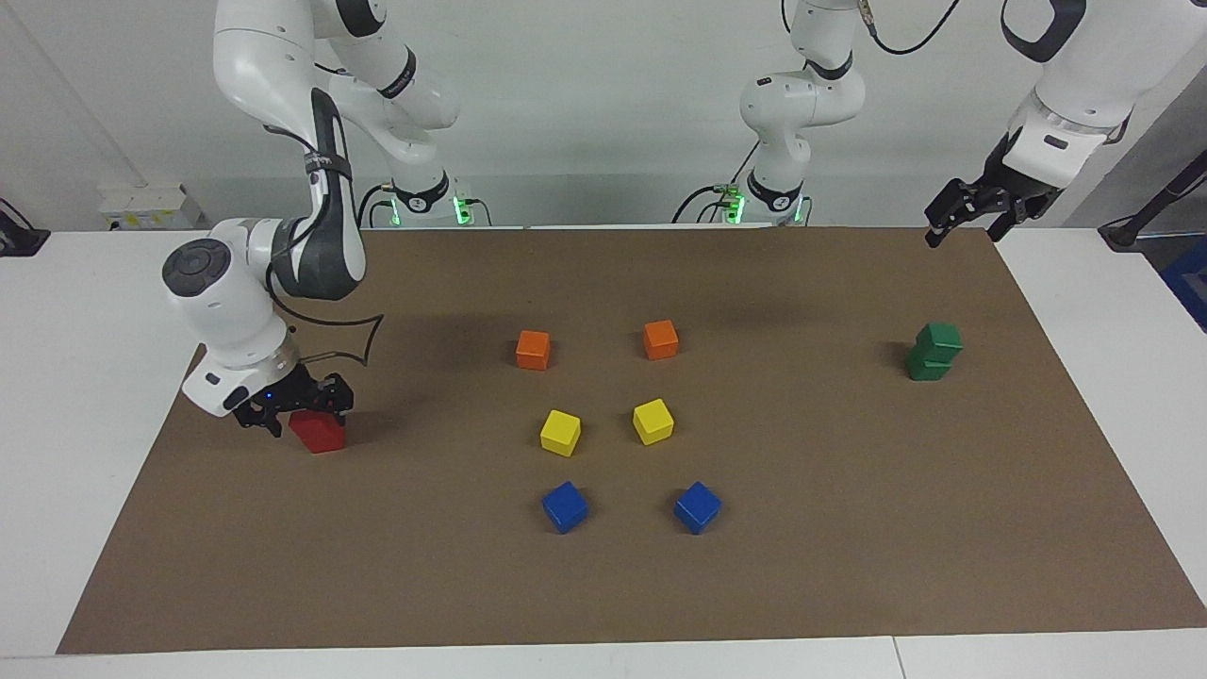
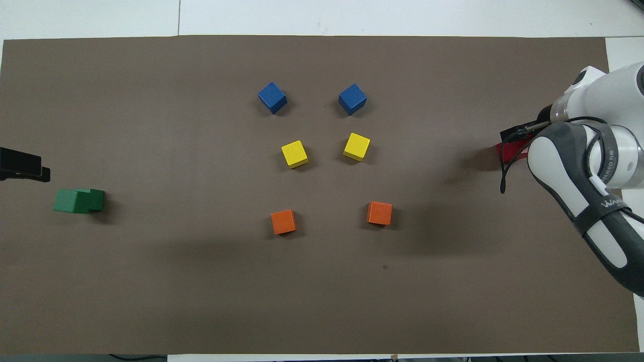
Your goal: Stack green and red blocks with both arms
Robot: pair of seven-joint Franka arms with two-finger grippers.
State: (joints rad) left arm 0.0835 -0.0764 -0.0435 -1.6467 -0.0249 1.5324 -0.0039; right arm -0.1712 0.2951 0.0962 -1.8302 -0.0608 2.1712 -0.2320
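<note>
Right tool (image 1: 294, 411) open around the red blocks (image 1: 319, 431); lift straight up, sparing the stack. Left tool (image 1: 976, 209) open, empty, waiting.

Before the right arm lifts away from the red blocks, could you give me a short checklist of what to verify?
1. Green stack standing, top block offset: ok.
2. Left gripper raised, away from the green stack: ok.
3. Right gripper low at the red block: ok.
4. Right gripper released: ok.
5. Second red block under the first: cannot tell, only one shows.
6. Orange block and the other spare blocks away from both stacks: ok.
</note>
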